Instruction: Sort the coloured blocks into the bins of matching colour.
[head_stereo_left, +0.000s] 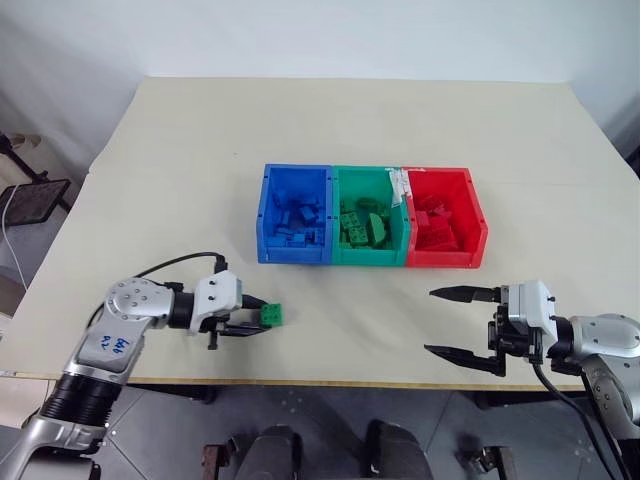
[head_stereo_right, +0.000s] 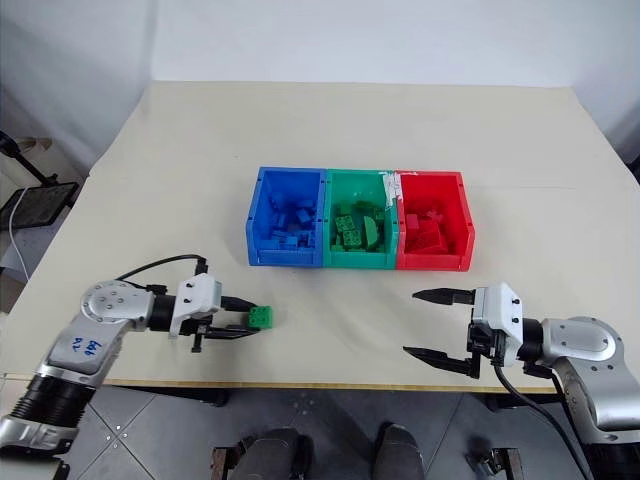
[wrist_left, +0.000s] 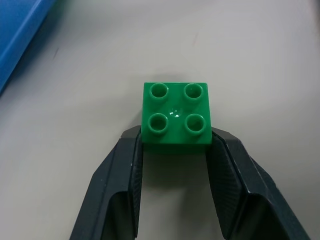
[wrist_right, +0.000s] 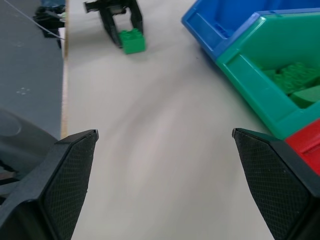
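One green block (head_stereo_left: 271, 316) sits clamped in left gripper (head_stereo_left: 262, 318) jaws, lower left of frame; right gripper (head_stereo_left: 435, 322) jaws spread wide, lower right.

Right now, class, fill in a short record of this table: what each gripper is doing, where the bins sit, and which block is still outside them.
left gripper: shut on the green block, near the table's front edge
right gripper: open, holding nothing
bins: joined row at mid-table; blue on the robot's left, green in the middle, red on the right
bin contents: blocks of matching colour in each
table: pale top
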